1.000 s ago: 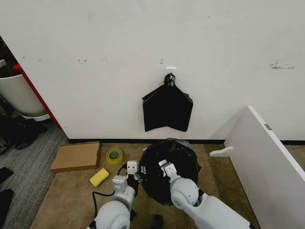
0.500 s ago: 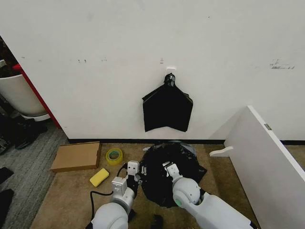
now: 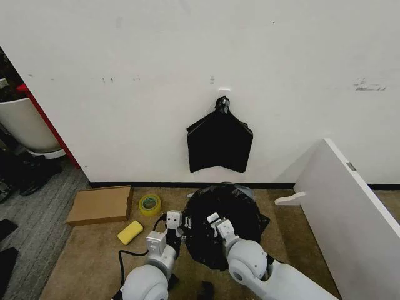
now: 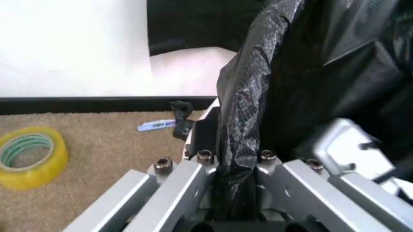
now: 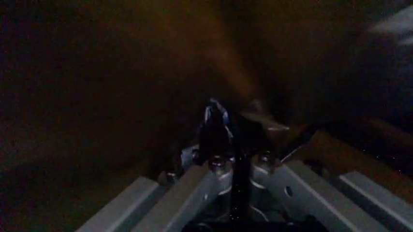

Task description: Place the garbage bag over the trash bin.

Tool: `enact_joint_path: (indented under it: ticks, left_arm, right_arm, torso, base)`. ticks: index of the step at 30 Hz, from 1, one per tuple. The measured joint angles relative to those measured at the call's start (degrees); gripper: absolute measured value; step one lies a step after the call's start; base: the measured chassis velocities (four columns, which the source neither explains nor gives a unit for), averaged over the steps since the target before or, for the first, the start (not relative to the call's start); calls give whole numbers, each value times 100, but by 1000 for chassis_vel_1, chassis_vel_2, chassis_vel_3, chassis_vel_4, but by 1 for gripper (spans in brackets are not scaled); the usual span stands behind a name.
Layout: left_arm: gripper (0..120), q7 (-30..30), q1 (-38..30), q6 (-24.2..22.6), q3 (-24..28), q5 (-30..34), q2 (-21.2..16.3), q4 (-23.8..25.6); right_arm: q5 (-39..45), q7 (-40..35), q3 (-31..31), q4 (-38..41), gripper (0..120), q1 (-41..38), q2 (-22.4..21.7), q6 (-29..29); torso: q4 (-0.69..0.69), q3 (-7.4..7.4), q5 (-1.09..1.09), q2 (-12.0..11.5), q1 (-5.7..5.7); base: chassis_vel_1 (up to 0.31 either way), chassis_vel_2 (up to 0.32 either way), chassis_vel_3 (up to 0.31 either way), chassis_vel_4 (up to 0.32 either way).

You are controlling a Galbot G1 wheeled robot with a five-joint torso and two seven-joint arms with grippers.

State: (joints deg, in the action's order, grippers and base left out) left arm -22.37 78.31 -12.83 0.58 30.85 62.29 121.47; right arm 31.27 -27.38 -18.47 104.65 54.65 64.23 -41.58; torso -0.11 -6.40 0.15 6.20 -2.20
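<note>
Nearest the robot, the left gripper [image 3: 177,225] is held well above the floor [image 3: 94,250] at the left side of the garbage bag [image 3: 228,215], with its fingers [image 4: 193,188] pressed together on a crinkled fold of the black plastic; the left wrist view is showing that fold [image 4: 242,145] running down between them. Just beside it, the right gripper [image 3: 219,224] is reaching down into the bag, and its fingers [image 5: 216,166] are pinching a small bunch of black plastic in the dark inside of the bag.

The garbage bag is lying loose and glossy over the trash bin [image 3: 240,189], covering nearly all of it; only a pale sliver of the bin's rim is peeking out at the far edge of the bag, close to the wall [image 3: 187,62].

On the carpeted floor to the left of the bag, a yellow sponge [image 3: 130,232] is lying near the left arm, a roll of yellow tape [image 3: 149,204] is resting a little farther on, and a flat cardboard box [image 3: 100,204] is sitting beside the tape, near the black skirting. A white board [image 3: 350,206] is leaning at the right of the bag.

Farther back, a flat bunch of black bags [image 3: 219,141] is hanging on the wall above the bin
</note>
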Motion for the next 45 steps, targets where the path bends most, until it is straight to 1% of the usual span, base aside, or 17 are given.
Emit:
enact_joint_path:
  ticks: [3,9,13,18,19,20,22,25,27,28,32,35,36,40,42,43,45]
  left_arm:
    - [1,55,84,-4,-32,-58,-45,91]
    - [1,114,154,-5,-41,-105,-74,137]
    - [1,80,91,-28,-56,-11,-34,56]
    - [1,-109,-96,-245,-195,600,62,-119]
    - [1,-152,-137,-289,-240,712,81,-166]
    - [1,-152,-137,-289,-240,712,81,-166]
    - [1,-234,-209,-371,-324,959,128,-237]
    - [1,-496,-357,-553,-515,1580,251,-415]
    - [1,-686,-417,-653,-596,1884,307,-523]
    - [1,-686,-417,-653,-596,1884,307,-523]
    - [1,-927,-505,-808,-632,2294,410,-703]
    - [1,-1097,-613,-914,-636,2601,517,-908]
    - [1,-1097,-613,-914,-636,2601,517,-908]
    - [1,-1255,-786,-978,-624,2706,664,-1195]
    - [1,-1317,-860,-993,-623,2826,719,-1274]
    - [1,-1317,-860,-993,-623,2826,719,-1274]
    - [1,-1366,-910,-1010,-620,2948,751,-1336]
  right_arm:
    - [-11,-44,-52,-243,0,-102,12,9]
    - [102,-79,-55,-307,0,-150,-51,-5]
    - [191,19,32,61,0,-43,-214,-2]
    - [202,580,261,1024,0,298,-625,277]
    - [203,695,337,1172,5,370,-672,345]
    - [203,695,337,1172,5,370,-672,345]
    - [202,896,525,1451,11,530,-752,512]
    - [118,1221,1209,1972,26,994,-819,945]
    - [35,1366,1725,2236,33,1294,-779,1162]
    - [35,1366,1725,2236,33,1294,-779,1162]
    - [-118,1636,3049,2840,48,2080,-493,1421]
    - [-247,1752,3981,3271,63,2810,-244,1592]
    - [-247,1752,3981,3271,63,2810,-244,1592]
    - [-461,1851,4667,3565,79,3620,85,1809]
    - [-594,1858,4794,3599,88,3905,238,1941]
    - [-594,1858,4794,3599,88,3905,238,1941]
    - [-692,1858,4843,3624,94,4077,345,2027]
  torso:
    - [0,0,0,0,0]
    - [0,0,0,0,0]
    - [0,0,0,0,0]
    - [-1,0,0,0,0]
    - [-1,0,0,0,0]
    - [-1,0,0,0,0]
    - [0,0,0,0,0]
    - [0,0,0,0,-1]
    - [0,0,0,0,-1]
    - [0,0,0,0,-1]
    - [-1,0,-1,0,-1]
    - [0,1,0,0,-1]
    - [0,1,0,0,-1]
    - [-2,1,0,0,-1]
    - [-2,1,0,0,-1]
    - [-2,1,0,0,-1]
    - [-2,1,0,0,-1]
  base:
    - [0,0,0,0]
    - [0,0,0,0]
    - [0,0,0,0]
    - [0,0,0,0]
    - [0,0,0,0]
    - [0,0,0,0]
    - [0,0,0,0]
    - [0,0,0,0]
    - [0,0,0,0]
    - [0,0,0,0]
    - [0,0,0,0]
    - [0,0,0,0]
    - [0,0,0,0]
    - [0,0,0,0]
    - [0,0,0,0]
    - [0,0,0,0]
    - [0,0,0,0]
